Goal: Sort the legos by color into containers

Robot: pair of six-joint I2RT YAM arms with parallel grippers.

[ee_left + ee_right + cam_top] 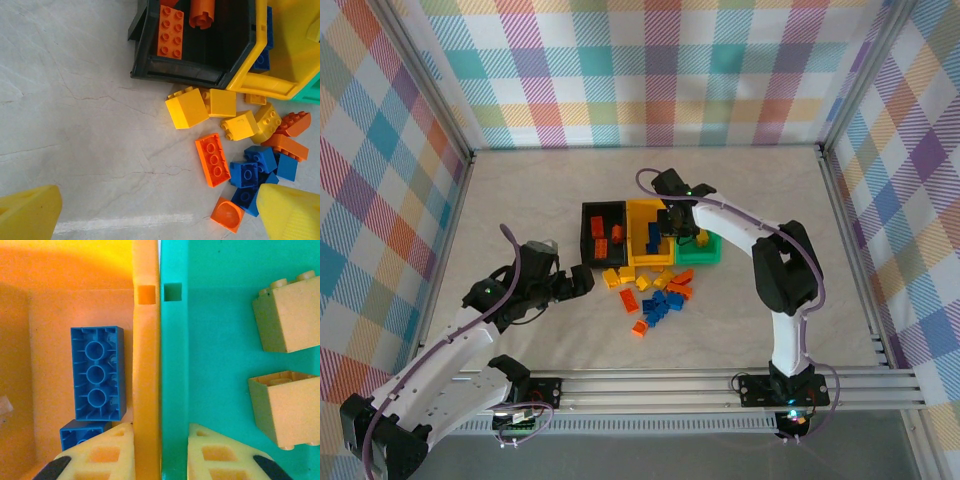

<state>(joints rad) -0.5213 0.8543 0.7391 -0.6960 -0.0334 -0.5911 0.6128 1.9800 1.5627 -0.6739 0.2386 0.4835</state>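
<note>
L gripper: jaws wide, empty, over bare table. Black bin ahead, holding orange bricks. Loose legos ahead-right, near its right finger. R gripper: fingers straddle adjoining walls of yellow bin and green bin; can't tell if pinching. Blue bricks to its left, yellow bricks to its right.
</note>
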